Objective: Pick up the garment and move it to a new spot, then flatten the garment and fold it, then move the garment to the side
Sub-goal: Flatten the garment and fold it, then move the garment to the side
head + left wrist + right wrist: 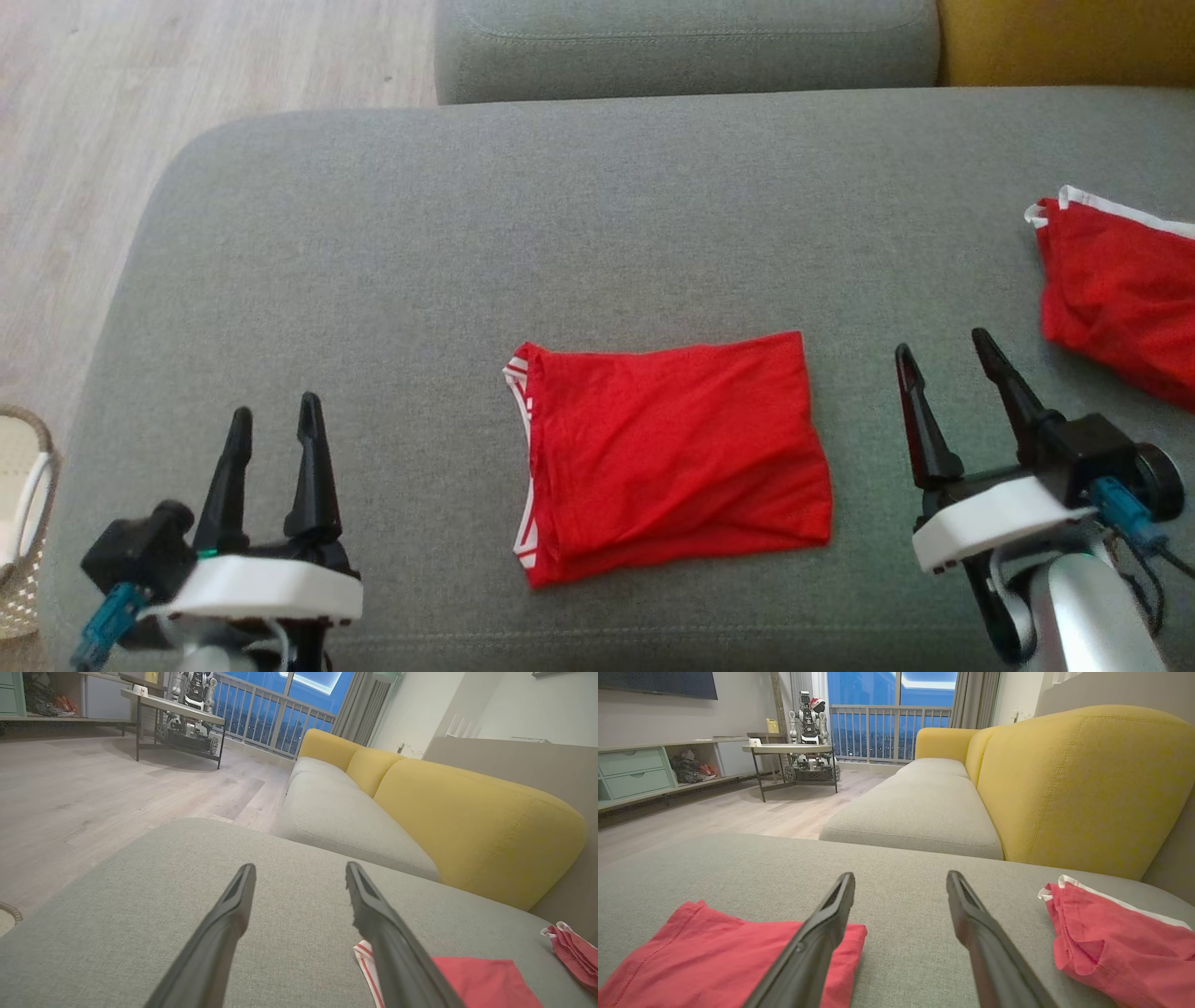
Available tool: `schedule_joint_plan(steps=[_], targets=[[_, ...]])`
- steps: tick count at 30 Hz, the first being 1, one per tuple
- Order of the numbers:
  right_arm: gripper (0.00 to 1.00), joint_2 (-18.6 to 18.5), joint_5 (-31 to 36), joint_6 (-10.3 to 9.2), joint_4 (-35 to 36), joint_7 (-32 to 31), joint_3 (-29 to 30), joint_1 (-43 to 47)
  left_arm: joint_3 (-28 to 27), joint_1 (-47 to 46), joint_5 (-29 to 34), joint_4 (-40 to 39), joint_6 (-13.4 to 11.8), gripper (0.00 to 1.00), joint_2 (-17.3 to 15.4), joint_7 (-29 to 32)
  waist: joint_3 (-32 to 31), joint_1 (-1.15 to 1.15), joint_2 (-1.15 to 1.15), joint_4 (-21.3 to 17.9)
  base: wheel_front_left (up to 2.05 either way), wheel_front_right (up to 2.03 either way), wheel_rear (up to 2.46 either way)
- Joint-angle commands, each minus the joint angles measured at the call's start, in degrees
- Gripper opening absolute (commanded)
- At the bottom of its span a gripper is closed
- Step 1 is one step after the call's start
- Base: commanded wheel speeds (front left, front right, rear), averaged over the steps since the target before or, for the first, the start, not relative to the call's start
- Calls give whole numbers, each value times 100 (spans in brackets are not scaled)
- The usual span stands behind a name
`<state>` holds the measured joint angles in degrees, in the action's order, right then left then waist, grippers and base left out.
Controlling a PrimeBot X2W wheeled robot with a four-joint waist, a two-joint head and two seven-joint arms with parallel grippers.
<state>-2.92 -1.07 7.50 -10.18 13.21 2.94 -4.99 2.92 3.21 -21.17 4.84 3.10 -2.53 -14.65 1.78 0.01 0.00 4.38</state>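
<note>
Garment [672,448] lies folded, centre of sofa cushion [373,233]. Left gripper [275,409], right gripper [942,343]: fingers wide, empty. Left to do, likely: move it aside.

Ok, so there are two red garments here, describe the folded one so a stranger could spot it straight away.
Start from the wide grey cushion in front of the robot. Near its front middle lies the folded red garment, a flat, neat rectangle with white striped trim along its left edge. The other red garment lies rumpled at the cushion's far right.
</note>
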Motion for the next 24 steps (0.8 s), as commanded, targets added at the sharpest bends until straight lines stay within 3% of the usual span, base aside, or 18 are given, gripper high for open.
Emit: schedule_joint_plan(steps=[1,24], targets=[[100,3,-25,-1,196,69,-131,-100,-161,-259,42,-211,8,100,-34,-35,5,-1,0,10,0,0,0],[100,4,-151,-1,148,60,-115,-55,-103,-248,138,-233,14,100,-34,-35,13,-1,0,-1,0,0,0]])
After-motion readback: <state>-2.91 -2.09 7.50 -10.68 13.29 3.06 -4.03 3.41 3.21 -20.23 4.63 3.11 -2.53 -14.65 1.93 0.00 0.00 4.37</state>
